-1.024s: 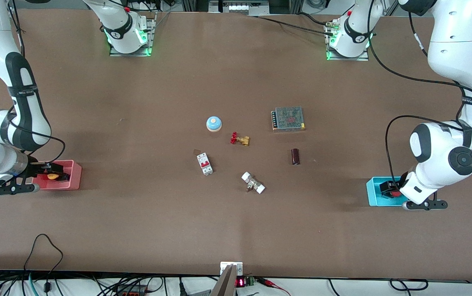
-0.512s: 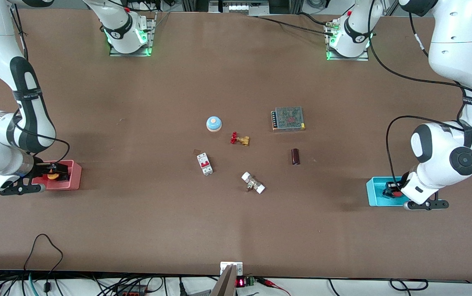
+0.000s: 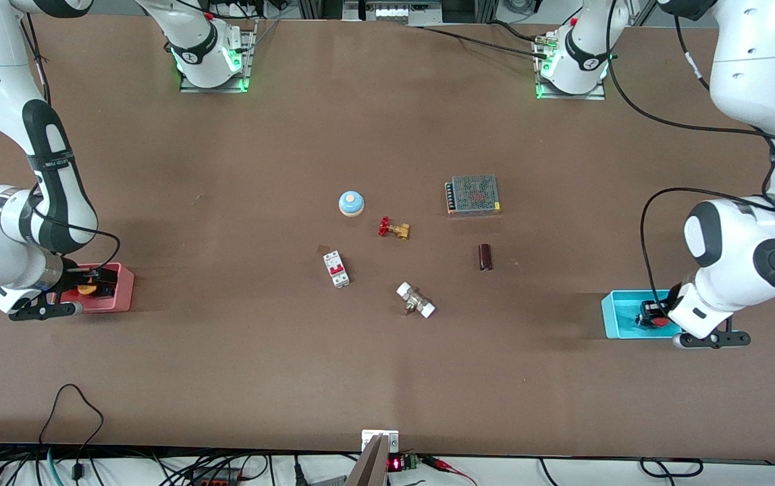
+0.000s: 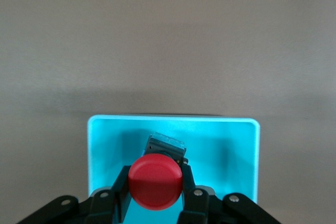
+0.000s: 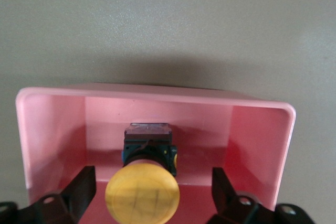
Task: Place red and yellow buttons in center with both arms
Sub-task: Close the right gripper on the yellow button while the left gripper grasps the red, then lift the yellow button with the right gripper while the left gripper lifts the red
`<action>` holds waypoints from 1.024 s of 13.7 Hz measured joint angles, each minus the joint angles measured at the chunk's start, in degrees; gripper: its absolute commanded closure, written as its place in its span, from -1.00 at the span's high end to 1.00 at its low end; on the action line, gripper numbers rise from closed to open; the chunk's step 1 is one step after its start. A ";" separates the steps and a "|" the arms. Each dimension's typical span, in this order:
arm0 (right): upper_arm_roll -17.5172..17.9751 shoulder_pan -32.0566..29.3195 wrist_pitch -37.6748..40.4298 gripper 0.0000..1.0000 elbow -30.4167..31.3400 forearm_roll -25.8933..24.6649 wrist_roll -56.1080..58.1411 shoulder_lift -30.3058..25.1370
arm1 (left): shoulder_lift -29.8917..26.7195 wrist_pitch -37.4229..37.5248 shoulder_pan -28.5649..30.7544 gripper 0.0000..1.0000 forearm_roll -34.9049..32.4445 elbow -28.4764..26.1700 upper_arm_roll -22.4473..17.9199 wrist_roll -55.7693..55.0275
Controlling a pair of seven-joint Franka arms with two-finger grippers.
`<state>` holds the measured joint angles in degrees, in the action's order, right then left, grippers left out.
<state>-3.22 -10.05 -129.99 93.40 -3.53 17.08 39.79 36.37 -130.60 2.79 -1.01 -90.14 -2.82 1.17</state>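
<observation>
The red button (image 3: 661,322) is in the cyan tray (image 3: 613,317) at the left arm's end of the table. My left gripper (image 3: 654,316) is down in that tray. In the left wrist view the left gripper (image 4: 155,177) is shut on the red button (image 4: 155,181), with both fingers against its sides above the cyan tray (image 4: 105,145). The yellow button (image 3: 86,289) stands in the pink tray (image 3: 124,290) at the right arm's end. My right gripper (image 3: 94,282) is open around it. In the right wrist view the right gripper (image 5: 153,177) straddles the yellow button (image 5: 142,195) without touching it, inside the pink tray (image 5: 52,124).
Around the table's middle lie a blue-domed button (image 3: 351,202), a brass valve with a red handwheel (image 3: 393,229), a white and red breaker (image 3: 336,268), a white-capped fitting (image 3: 416,300), a dark cylinder (image 3: 485,256) and a mesh-topped box (image 3: 473,194).
The left hand has closed on the red button over the cyan tray. The right hand has moved further in over the pink tray, around the yellow button.
</observation>
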 measured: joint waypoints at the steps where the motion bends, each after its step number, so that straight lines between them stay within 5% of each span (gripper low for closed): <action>1: 0.00 0.00 0.00 0.28 -0.02 0.00 0.00 0.02 | -1.40 1.81 -0.19 -0.59 0.00 0.53 0.06 0.00; 6: 0.00 0.00 -0.01 -0.13 -0.39 0.00 0.00 0.16 | -8.61 9.83 -1.97 -0.59 0.00 1.36 0.89 -0.48; 14: 0.03 0.09 1.93 -0.23 -2.95 0.00 0.12 -0.50 | -10.04 13.73 -12.69 -0.59 0.00 1.51 1.69 -16.18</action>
<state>-3.19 -9.96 -128.06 90.44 -3.53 17.20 39.29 26.33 -116.88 -9.90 -1.01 -88.64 -1.13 -15.01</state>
